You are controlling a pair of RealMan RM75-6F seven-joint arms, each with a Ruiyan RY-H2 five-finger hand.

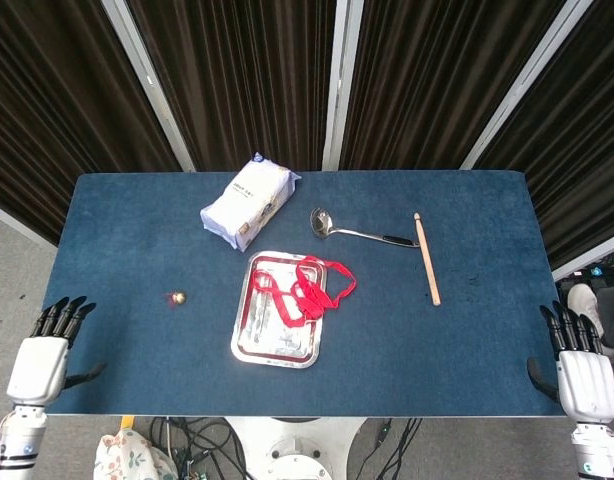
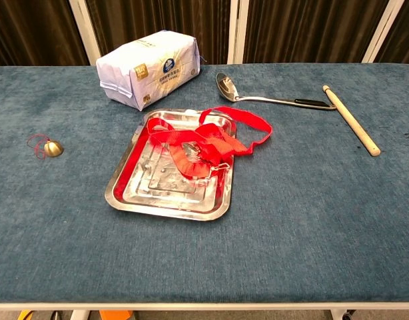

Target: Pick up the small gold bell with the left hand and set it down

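The small gold bell [image 1: 180, 297] [image 2: 53, 149] lies on the blue table with a thin red cord looped beside it, left of the steel tray. My left hand [image 1: 43, 356] hangs off the table's front left corner, fingers apart and holding nothing, well short of the bell. My right hand [image 1: 582, 371] stays off the front right corner, fingers straight and empty. Neither hand shows in the chest view.
A steel tray [image 1: 263, 345] [image 2: 136, 195] with a red ribbon [image 1: 312, 287] [image 2: 211, 143] sits mid-table. Behind it lie a white packet [image 1: 249, 200] [image 2: 148, 68], a metal ladle [image 1: 352, 231] [image 2: 264, 97] and a wooden stick [image 1: 427, 258] [image 2: 351, 120].
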